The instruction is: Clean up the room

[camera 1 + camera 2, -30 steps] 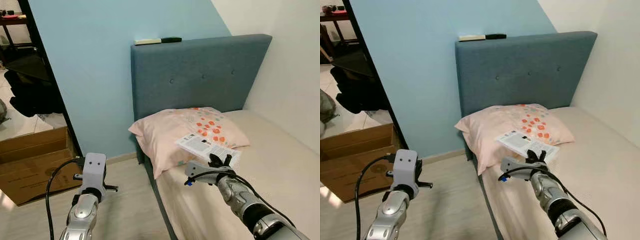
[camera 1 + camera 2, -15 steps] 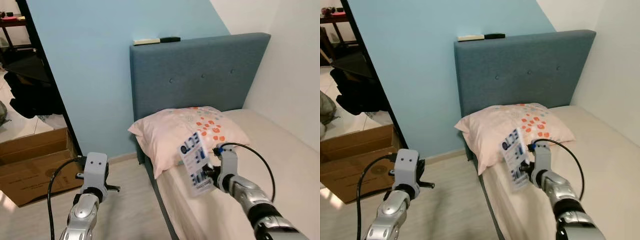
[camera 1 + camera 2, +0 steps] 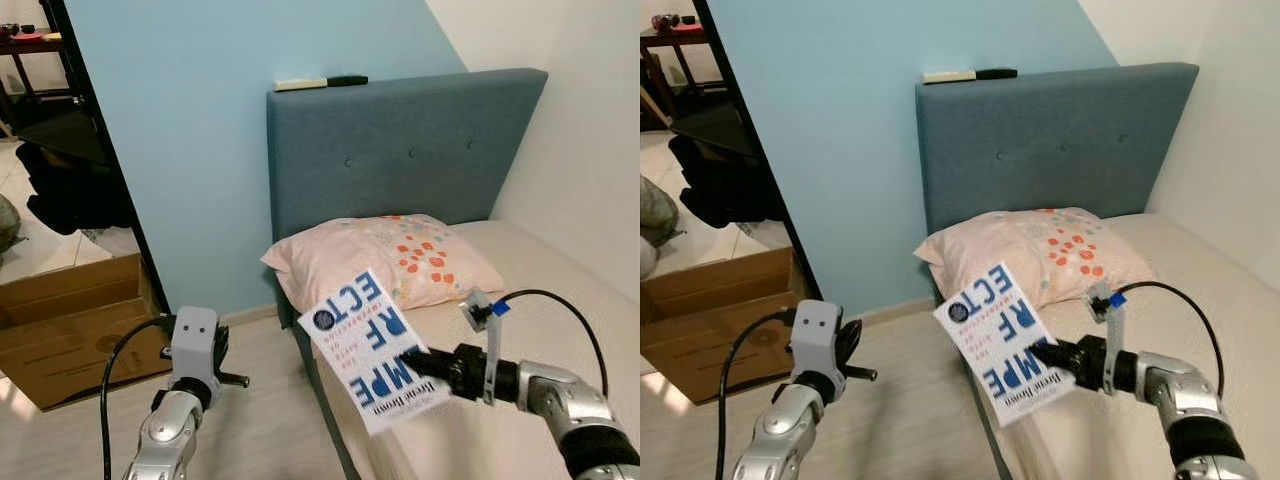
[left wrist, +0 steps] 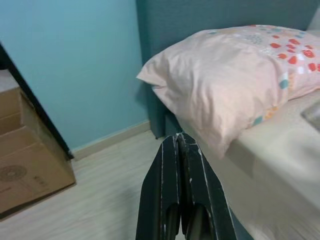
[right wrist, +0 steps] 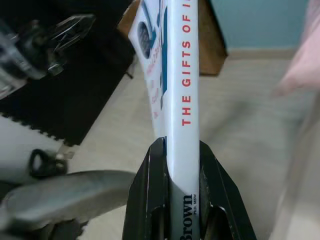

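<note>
My right gripper point(image 3: 425, 361) is shut on a white paperback book point(image 3: 366, 350) with big blue letters on its cover, holding it in the air over the bed's left edge, cover tilted toward me. In the right wrist view the book's spine point(image 5: 183, 95) with red lettering runs between the two black fingers point(image 5: 150, 200). My left gripper point(image 4: 181, 150) is shut on nothing, held low over the wooden floor beside the bed. A pink pillow point(image 3: 385, 260) with orange dots lies at the head of the bed point(image 3: 560, 300).
A blue-grey headboard point(image 3: 405, 150) stands against the blue wall, with a pale flat item and a black one point(image 3: 318, 82) on its top. An open cardboard box point(image 3: 65, 325) sits on the floor to the left. A dark doorway holds black bags point(image 3: 60, 190).
The right gripper swung the book out to the left over the bed's edge and turned its cover toward me. The left arm barely moved.
</note>
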Motion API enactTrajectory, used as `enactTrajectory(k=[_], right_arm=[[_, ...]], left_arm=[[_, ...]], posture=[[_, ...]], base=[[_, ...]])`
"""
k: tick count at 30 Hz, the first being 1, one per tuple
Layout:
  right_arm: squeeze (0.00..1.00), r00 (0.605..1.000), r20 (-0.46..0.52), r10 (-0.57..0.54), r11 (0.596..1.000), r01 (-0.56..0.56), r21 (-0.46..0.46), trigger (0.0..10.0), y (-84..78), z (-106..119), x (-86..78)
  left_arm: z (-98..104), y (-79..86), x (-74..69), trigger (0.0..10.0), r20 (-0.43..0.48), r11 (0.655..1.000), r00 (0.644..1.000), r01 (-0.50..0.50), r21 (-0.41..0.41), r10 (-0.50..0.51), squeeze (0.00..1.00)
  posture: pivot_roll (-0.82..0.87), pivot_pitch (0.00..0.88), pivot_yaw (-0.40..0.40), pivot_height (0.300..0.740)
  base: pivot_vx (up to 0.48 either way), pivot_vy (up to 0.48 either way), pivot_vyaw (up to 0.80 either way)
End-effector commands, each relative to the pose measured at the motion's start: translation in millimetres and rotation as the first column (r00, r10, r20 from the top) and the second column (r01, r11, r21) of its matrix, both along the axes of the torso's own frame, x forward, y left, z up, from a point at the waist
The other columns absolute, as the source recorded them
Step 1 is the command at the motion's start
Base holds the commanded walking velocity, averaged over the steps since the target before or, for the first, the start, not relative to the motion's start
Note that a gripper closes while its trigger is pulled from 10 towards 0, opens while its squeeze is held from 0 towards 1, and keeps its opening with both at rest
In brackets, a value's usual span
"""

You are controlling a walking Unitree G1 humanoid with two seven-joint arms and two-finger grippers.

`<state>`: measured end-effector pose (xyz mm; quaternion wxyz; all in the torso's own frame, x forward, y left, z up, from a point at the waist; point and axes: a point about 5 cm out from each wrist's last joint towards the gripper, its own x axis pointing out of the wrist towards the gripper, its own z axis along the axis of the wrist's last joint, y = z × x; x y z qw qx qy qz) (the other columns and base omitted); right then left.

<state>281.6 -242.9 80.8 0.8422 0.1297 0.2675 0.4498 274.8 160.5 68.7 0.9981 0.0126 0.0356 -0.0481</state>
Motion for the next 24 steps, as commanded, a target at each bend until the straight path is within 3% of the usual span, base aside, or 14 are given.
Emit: enactTrajectory(k=[1,4,6,7,8,9,12,13,15,20,21,22,23,24], right_arm=[[0.00,0.997,0.013,0.082,0.997,-0.081,-0.005,10.0,4.0,6,-2.7],[0.00,0.995,0.008,0.100,0.995,-0.100,-0.026,10.0,4.1,5,-4.6],[0.00,0.992,0.022,0.125,0.987,-0.122,-0.102,10.0,4.4,3,-4.8],[0.00,0.989,0.106,0.107,0.952,-0.071,-0.298,10.0,2.5,-2,4.6],[0.00,0.989,0.106,0.107,0.952,-0.071,-0.298,10.0,2.5,-2,4.6],[0.00,0.963,0.245,0.115,0.838,0.039,-0.545,10.0,0.5,-4,19.4],[0.00,0.922,0.358,0.150,0.706,0.153,-0.691,10.0,-1.5,-1,32.8],[0.00,0.922,0.358,0.150,0.706,0.153,-0.691,10.0,-1.5,-1,32.8],[0.00,0.897,0.396,0.196,0.668,0.173,-0.724,10.0,1.5,6,38.4],[0.00,0.880,0.420,0.222,0.647,0.190,-0.739,10.0,4.3,10,41.6],[0.00,0.850,0.462,0.254,0.525,0.280,-0.804,10.0,3.3,12,48.1],[0.00,0.850,0.462,0.254,0.525,0.280,-0.804,10.0,3.3,12,48.1],[0.00,0.835,0.481,0.266,0.476,0.321,-0.819,10.0,2.8,13,50.4],[0.00,0.835,0.481,0.266,0.476,0.321,-0.819,10.0,2.8,13,50.4]], left_arm=[[0,-0.2,-1.1,10.0,-0.001,1.000,1.000,0.012,0.000,-0.012,0.00],[1,-0.2,-1.2,10.0,0.001,1.000,1.000,0.019,0.007,-0.019,0.00],[2,-0.8,-1.0,10.0,0.007,0.999,0.999,0.036,0.026,-0.037,0.00],[4,-0.8,-0.3,10.0,0.014,0.998,0.999,0.047,0.047,-0.048,0.00],[4,-0.8,-0.3,10.0,0.014,0.998,0.999,0.047,0.047,-0.048,0.00],[6,0.0,0.8,10.0,0.024,0.996,0.998,0.058,0.068,-0.059,0.00],[7,0.5,2.2,10.0,0.031,0.995,0.997,0.064,0.078,-0.067,0.00],[7,0.5,2.2,10.0,0.031,0.995,0.997,0.064,0.078,-0.067,0.00],[9,0.4,3.0,10.0,0.034,0.993,0.996,0.075,0.089,-0.078,0.00],[9,0.7,3.4,10.0,0.034,0.993,0.996,0.075,0.090,-0.078,0.00],[9,1.3,4.2,10.0,0.025,0.992,0.997,0.068,0.104,-0.071,0.00],[9,1.3,4.2,10.0,0.025,0.992,0.997,0.068,0.104,-0.071,0.00],[8,1.5,4.4,10.0,0.021,0.992,0.998,0.064,0.110,-0.067,0.00],[8,1.5,4.4,10.0,0.021,0.992,0.998,0.064,0.110,-0.067,0.00]], posture=[[0.04,0.017,-0.015,0.740],[0.05,0.017,-0.014,0.740],[0.05,0.017,-0.013,0.740],[0.05,0.016,-0.009,0.740],[0.05,0.016,-0.009,0.740],[0.05,0.015,-0.003,0.740],[0.05,0.014,-0.003,0.740],[0.05,0.014,-0.003,0.740],[0.05,0.016,-0.003,0.740],[0.05,0.016,-0.003,0.740],[0.05,0.017,0.000,0.740],[0.05,0.017,0.000,0.740],[0.05,0.017,0.000,0.740],[0.05,0.017,0.000,0.740]], base=[[0.000,0.000,0.00],[0.000,0.000,0.00],[0.000,0.000,0.00],[0.000,0.000,0.00],[0.000,0.000,0.00],[0.000,0.000,0.00],[0.000,0.000,0.00],[0.000,0.000,0.00],[0.000,0.000,0.00],[0.000,0.000,0.00],[0.000,0.000,0.00],[0.000,0.000,0.00],[0.000,0.000,0.00],[0.000,0.000,0.00]])
